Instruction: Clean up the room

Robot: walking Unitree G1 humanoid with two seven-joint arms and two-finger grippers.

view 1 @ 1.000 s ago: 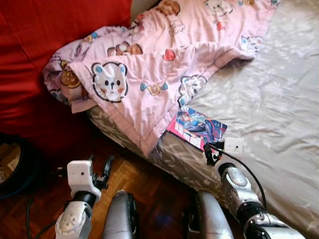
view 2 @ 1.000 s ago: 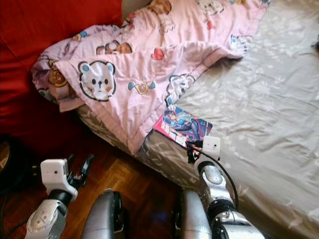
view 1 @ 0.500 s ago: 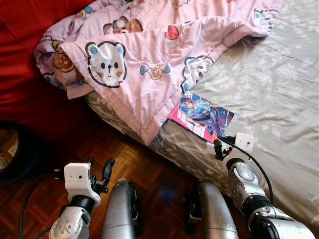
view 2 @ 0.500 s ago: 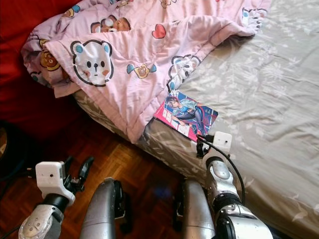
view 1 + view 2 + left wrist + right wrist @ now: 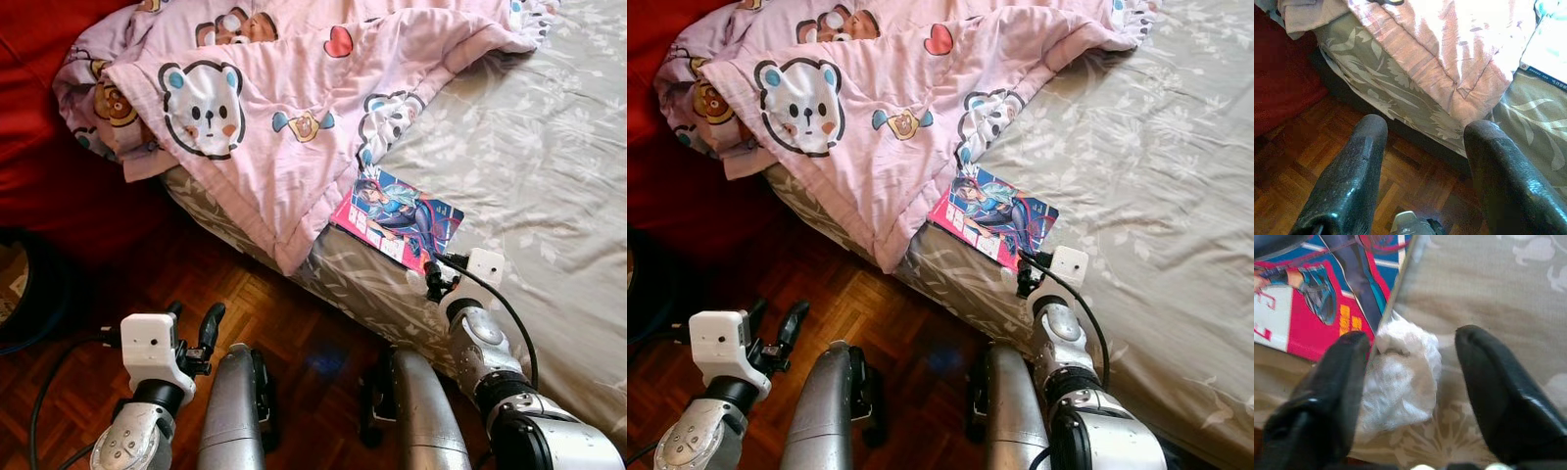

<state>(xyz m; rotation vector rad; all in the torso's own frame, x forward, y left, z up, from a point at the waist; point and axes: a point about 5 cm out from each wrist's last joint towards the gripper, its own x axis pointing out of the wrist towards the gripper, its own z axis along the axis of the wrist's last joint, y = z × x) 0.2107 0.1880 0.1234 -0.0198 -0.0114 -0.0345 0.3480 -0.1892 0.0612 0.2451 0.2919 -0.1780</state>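
Right gripper (image 5: 1408, 382) has advanced, jaws straddling one tissue wad (image 5: 1400, 377).

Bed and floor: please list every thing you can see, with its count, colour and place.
Bed: one, grey leaf-pattern sheet, fills the right side.
Blanket: one, pink with bears and hearts, bunched on the bed, corner hanging over the edge.
Magazine: one, pink and blue cover, flat near the bed edge.
Tissue: one, white, crumpled, at the magazine's corner.
Floor: brown wood parquet.
Red fabric: left of the bed.
Left gripper: open, above the floor.
Right gripper: open, around the tissue.
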